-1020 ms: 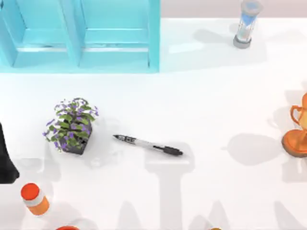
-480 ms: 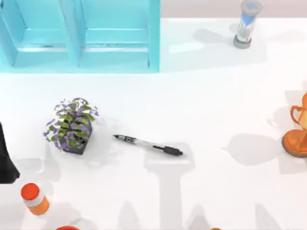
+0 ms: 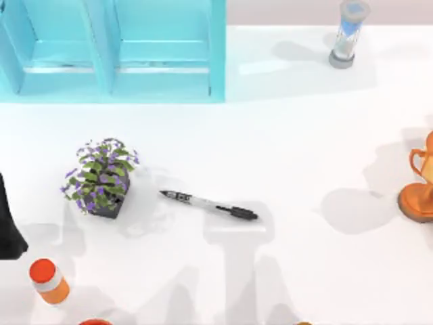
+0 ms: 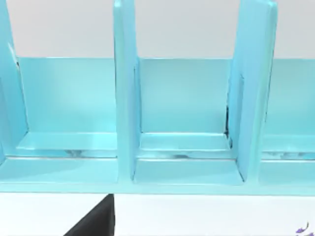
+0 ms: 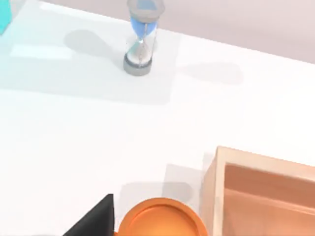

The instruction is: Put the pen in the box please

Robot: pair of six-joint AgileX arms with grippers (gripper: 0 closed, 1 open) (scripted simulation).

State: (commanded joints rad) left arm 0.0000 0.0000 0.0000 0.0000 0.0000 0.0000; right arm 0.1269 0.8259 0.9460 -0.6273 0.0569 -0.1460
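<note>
The pen lies flat near the middle of the table. Its dark tip points left toward the potted plant and its black end points right. Nothing touches it. The light-turquoise box stands at the back left, with a divider between two compartments. The left wrist view faces the box from close by and looks into its open compartments. A black part of my left arm sits at the table's left edge. A dark corner of my left gripper and of my right gripper shows in each wrist view.
A potted plant with purple flowers stands just left of the pen. An hourglass is at the back right and an orange trophy at the right edge. An orange-capped bottle is at the front left. A tan wooden box sits by the trophy's base.
Arm shadows along the table's front and beside the trophy have shifted. The pen, box and plant have not moved.
</note>
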